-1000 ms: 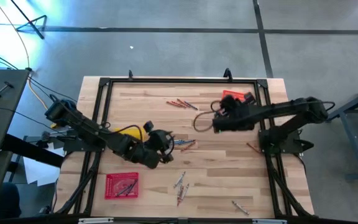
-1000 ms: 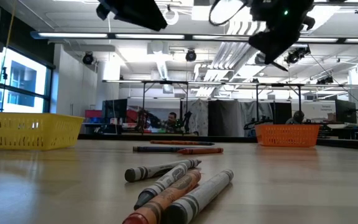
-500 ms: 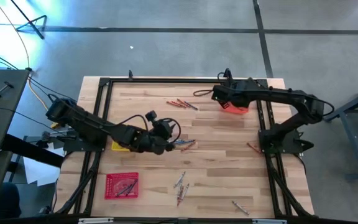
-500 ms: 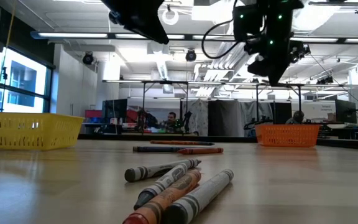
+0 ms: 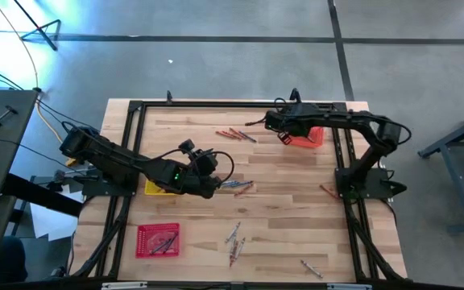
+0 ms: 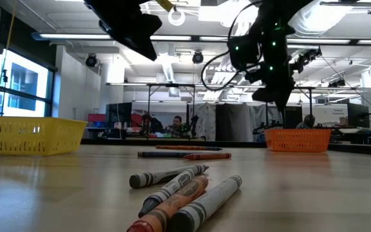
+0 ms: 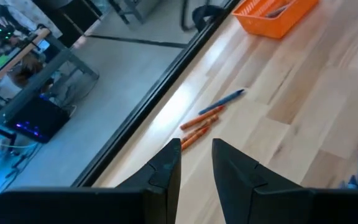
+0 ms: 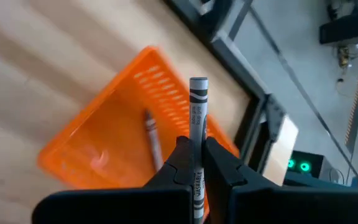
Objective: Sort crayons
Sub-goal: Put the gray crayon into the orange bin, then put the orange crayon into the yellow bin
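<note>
Right gripper (image 8: 196, 163) clamps a grey crayon (image 8: 197, 118) above the orange tray (image 8: 114, 121). Left gripper (image 7: 196, 163) fingers slightly parted, nothing between, crayons (image 7: 211, 117) ahead.

trays (image 5: 158, 239): 3 | arms (image 5: 119, 163): 2 | loose crayons (image 5: 237, 134): too small to count

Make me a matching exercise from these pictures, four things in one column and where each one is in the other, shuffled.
Things
1. grey crayon
2. red tray
3. orange tray
4. yellow tray

Places
A. near table edge, left side
B. far right part of the table, under the right gripper
C. partly hidden under the left arm
D. clamped in the right gripper's jaws, above the orange tray

Pairs: 1-D, 2-A, 3-B, 4-C
</note>
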Controlling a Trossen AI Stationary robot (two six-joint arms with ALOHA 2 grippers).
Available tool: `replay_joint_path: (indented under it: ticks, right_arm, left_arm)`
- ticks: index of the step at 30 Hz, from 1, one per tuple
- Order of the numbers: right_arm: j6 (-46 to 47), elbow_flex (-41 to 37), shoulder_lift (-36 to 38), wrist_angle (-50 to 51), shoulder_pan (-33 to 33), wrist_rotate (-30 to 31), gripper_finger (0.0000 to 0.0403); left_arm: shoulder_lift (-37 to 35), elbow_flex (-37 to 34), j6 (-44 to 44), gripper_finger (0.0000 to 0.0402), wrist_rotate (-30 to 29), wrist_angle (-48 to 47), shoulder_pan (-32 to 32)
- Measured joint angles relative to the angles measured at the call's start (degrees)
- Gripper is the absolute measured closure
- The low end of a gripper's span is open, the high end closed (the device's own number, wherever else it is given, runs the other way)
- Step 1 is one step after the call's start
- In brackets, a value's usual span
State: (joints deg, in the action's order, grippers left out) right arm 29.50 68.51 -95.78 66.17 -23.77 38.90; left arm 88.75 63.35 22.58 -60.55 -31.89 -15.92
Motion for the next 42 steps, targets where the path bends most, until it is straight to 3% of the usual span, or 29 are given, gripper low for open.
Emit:
replay_joint_path:
  ticks: [13, 21, 33, 38, 42]
  right_arm:
    - [-3.0, 0.0, -4.9, 2.4, -0.3, -4.6, 0.0400]
    - [-5.6, 0.0, -4.8, 2.6, -1.0, -4.8, 0.0364]
    - [-5.9, 0.0, -4.8, 2.8, -2.2, -5.1, 0.0341]
    - [-0.3, 0.0, -4.8, 14.2, -0.5, -9.0, 0.0339]
    - [5.7, 0.0, -3.2, 24.4, 5.7, -11.1, 0.0339]
  left_arm:
    - [0.0, 0.0, 0.3, 0.0323, 0.0, -0.3, -0.3]
    - [0.0, 0.0, 0.3, 0.0323, 0.0, -0.4, -0.3]
    - [0.0, 0.0, 0.3, 0.0323, 0.0, -0.4, -0.3]
    - [0.0, 0.0, 0.3, 0.0323, 0.0, -0.8, -0.3]
    - [0.0, -0.2, 1.0, 0.0323, 0.2, -1.1, -0.3]
